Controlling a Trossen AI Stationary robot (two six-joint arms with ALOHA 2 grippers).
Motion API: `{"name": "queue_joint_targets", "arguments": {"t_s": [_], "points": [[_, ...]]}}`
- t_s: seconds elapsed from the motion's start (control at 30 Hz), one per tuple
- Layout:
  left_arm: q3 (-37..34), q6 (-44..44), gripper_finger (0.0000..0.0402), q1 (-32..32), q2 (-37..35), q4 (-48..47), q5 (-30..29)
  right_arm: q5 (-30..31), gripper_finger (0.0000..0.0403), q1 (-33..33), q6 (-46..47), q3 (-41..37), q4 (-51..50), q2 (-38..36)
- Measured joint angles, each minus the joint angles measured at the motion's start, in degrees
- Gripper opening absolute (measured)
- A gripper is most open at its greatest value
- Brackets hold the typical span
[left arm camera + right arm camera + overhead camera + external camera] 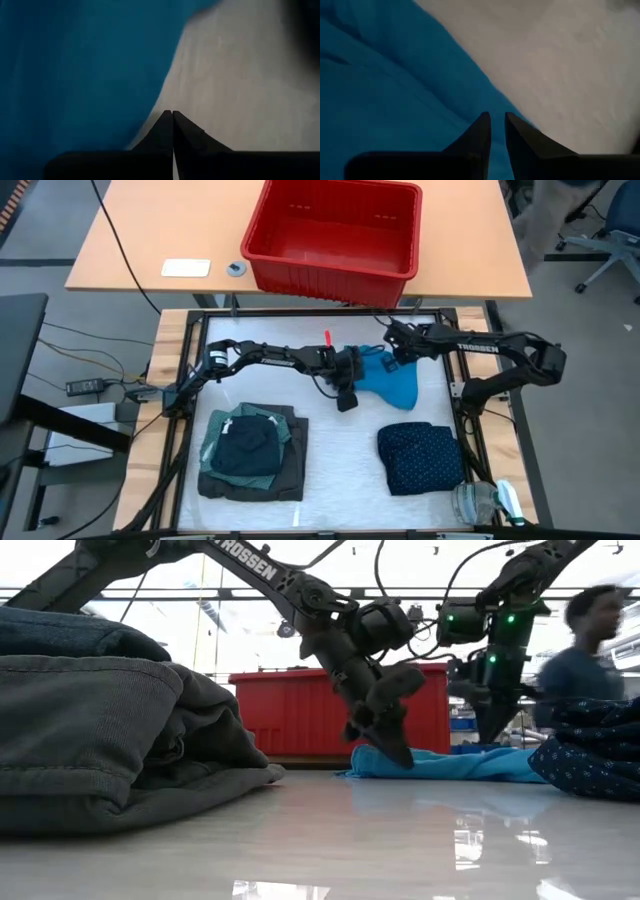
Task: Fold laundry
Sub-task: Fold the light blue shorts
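L gripper, fingers pressed together, tips down on the table surface at the edge of the blue cloth; can't tell if any cloth is pinched. R gripper sits over the same cloth's far edge, fingers nearly together w/ a slim gap, tips at the cloth edge; grip on fabric not clear. Blue cloth lies crumpled mid-table, toward the back. Near-left: folded stack, teal shirt and dark piece on top of a charcoal one. Near-right: folded navy dotted piece. Red basket on the wooden desk behind the table. Person in the room beyond, seen low view.
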Motion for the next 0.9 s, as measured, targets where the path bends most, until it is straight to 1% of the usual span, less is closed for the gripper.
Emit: {"name": "queue_joint_targets", "arguments": {"t_s": [0.13, 0.2, 0.27, 0.37, 0.43, 0.5, 0.53, 0.57, 0.63, 0.7, 0.8, 0.9], "points": [[0.0, -10.8, 0.0003, 0.6, -0.6, -3.2, 1.0, -0.5, 0.0052, -1.6, -0.5, -0.6, 3.2, 3.1], [0.0, -13.6, 0.0008, 1.0, -1.5, -5.1, 1.2, -1.3, 0.0041, -1.7, 0.8, -1.8, 4.0, 4.7], [0.0, -14.4, 0.0021, 1.2, -2.4, -5.7, 1.1, -4.0, 0.0027, -1.1, 3.0, -3.1, 4.3, 6.1], [0.0, -14.6, 0.0045, 1.6, -3.9, -9.3, 0.8, -11.6, 0.0009, 1.2, 5.9, -5.1, 4.2, 6.9], [0.0, -14.5, 0.0063, 1.8, -5.1, -12.4, 0.0, -21.2, 0.0007, 3.9, 8.1, -6.2, 3.5, 6.2], [0.0, -13.6, 0.0082, 2.0, -6.5, -16.2, -0.2, -29.4, 0.0013, 7.5, 9.7, -6.8, 1.4, 4.7], [0.0, -13.5, 0.0093, 2.0, -7.1, -17.7, -0.4, -31.7, 0.002, 9.2, 10.2, -6.8, 0.6, 3.4], [0.0, -13.4, 0.0105, 2.0, -7.9, -18.8, -0.4, -32.8, 0.0029, 10.7, 10.9, -6.2, 0.5, 1.5], [-0.1, -13.1, 0.0129, 2.0, -9.4, -20.6, -0.4, -31.9, 0.0047, 12.4, 11.1, -4.4, 2.0, -2.6], [-0.1, -13.3, 0.0155, 2.0, -10.9, -20.9, -0.4, -29.2, 0.0064, 12.6, 10.6, -3.4, 1.5, -6.2], [-0.1, -15.5, 0.0191, 2.0, -12.4, -20.6, -0.4, -25.3, 0.0095, 10.3, 6.2, -2.1, 5.2, -10.9], [-0.1, -18.3, 0.0224, 2.4, -13.2, -20.6, -0.4, -23.7, 0.0138, 6.4, -0.5, -2.2, 7.5, -12.2]]}}
